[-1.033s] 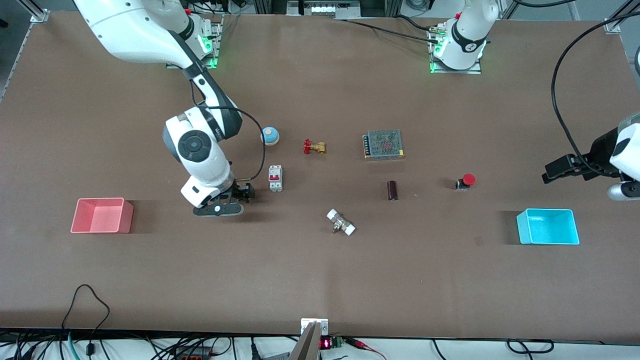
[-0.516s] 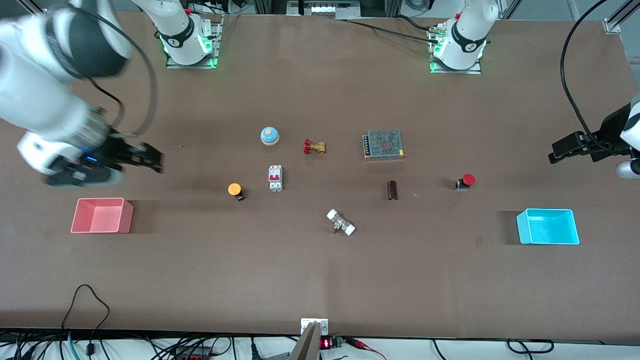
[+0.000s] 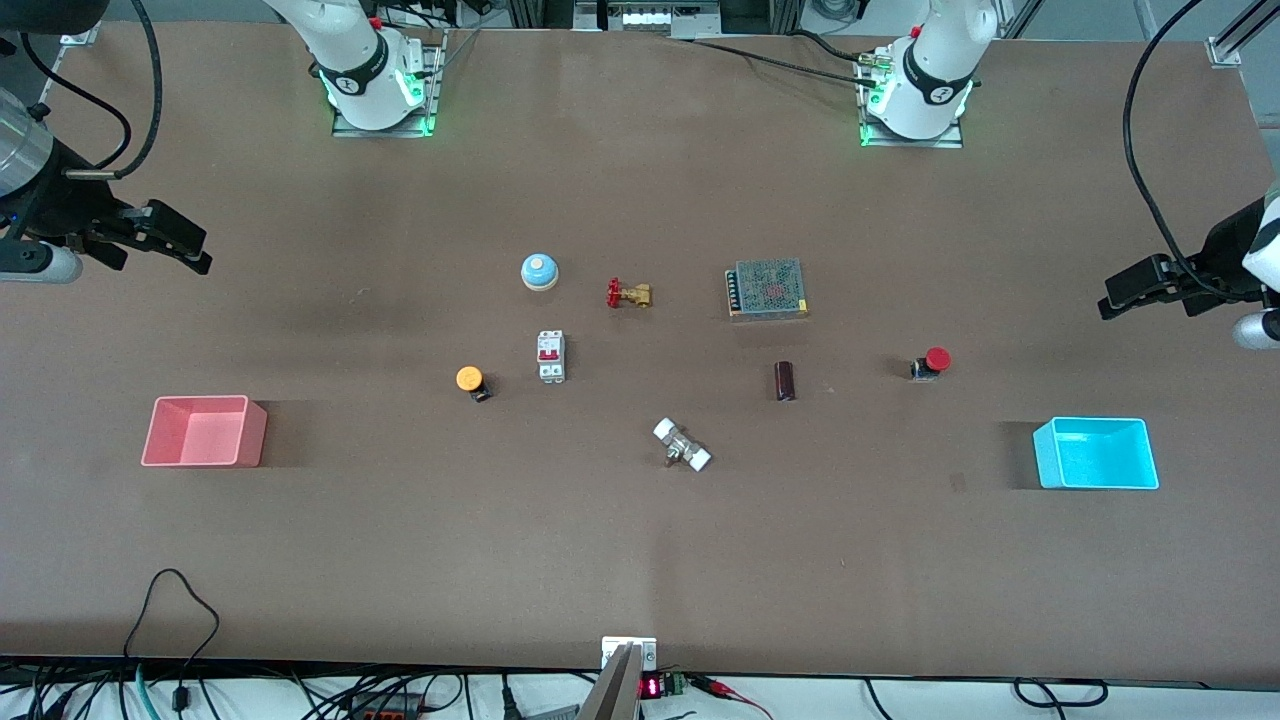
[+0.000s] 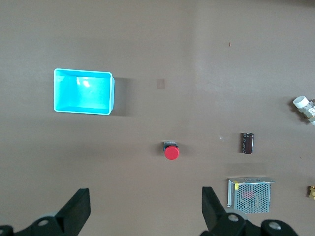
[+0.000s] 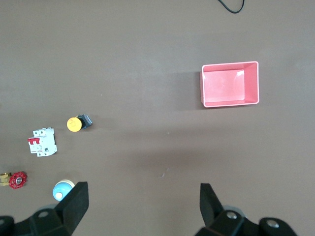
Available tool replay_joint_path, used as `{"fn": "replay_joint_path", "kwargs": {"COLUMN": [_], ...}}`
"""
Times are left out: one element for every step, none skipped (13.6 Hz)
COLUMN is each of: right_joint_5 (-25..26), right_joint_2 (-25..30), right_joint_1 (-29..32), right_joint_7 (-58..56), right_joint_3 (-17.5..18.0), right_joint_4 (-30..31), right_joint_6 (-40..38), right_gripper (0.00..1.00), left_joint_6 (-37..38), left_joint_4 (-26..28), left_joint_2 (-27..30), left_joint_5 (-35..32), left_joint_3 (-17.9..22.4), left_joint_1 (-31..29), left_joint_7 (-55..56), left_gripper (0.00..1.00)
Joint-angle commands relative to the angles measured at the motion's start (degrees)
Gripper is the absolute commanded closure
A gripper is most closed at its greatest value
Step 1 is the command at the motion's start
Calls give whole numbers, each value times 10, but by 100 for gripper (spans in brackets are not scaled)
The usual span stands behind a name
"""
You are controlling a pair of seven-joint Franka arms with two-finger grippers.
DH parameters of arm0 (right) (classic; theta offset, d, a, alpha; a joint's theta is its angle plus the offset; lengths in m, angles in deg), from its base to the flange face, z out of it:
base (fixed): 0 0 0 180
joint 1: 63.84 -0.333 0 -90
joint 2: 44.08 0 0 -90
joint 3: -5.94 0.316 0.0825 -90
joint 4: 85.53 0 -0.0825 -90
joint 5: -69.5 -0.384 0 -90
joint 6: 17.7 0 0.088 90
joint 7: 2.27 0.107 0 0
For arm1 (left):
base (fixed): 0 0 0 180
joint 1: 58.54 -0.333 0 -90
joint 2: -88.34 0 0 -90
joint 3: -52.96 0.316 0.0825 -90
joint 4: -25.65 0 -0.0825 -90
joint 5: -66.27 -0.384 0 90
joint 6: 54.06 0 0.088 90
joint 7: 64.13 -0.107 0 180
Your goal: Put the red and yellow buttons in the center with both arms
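Note:
The orange-yellow button (image 3: pixel 470 380) lies on the bare brown table (image 3: pixel 640 560) beside a white circuit breaker (image 3: pixel 551 356); it also shows in the right wrist view (image 5: pixel 75 123). The red button (image 3: pixel 932 362) lies toward the left arm's end and shows in the left wrist view (image 4: pixel 171 151). My right gripper (image 3: pixel 200 250) is open and empty, high over bare table at the right arm's end; it shows in its wrist view (image 5: pixel 142 201). My left gripper (image 3: pixel 1108 298) is open and empty, high over bare table at the left arm's end; it shows in its wrist view (image 4: pixel 145 206).
A blue-and-white bell (image 3: pixel 539 271), a brass valve (image 3: pixel 628 294), a mesh-topped box (image 3: pixel 767 288), a dark cylinder (image 3: pixel 785 380) and a white-capped fitting (image 3: pixel 682 445) lie around the middle. A pink bin (image 3: pixel 205 431) and a cyan bin (image 3: pixel 1095 453) stand near the two ends.
My right gripper has left the yellow button, which now lies bare beside the breaker, and has swung up and out to its end of the table. My left gripper has drifted slightly outward.

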Motion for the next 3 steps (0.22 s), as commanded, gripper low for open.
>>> {"fn": "replay_joint_path", "kwargs": {"right_joint_5": [-7,-7,-7], "right_joint_2": [5,5,6], "right_joint_1": [2,2,1], "right_joint_7": [0,3,4], "right_joint_3": [-1,-1,-1], "right_joint_4": [3,3,4], "right_joint_6": [-4,-4,-5], "right_gripper": [0,0,0], "left_joint_6": [9,9,9], "left_joint_4": [3,5,5], "left_joint_2": [10,11,11], "left_joint_5": [-14,-14,-14], "left_joint_3": [-2,-2,-2], "left_joint_1": [-1,-1,-1], "left_joint_7": [-8,-8,-8], "left_gripper": [0,0,0]}}
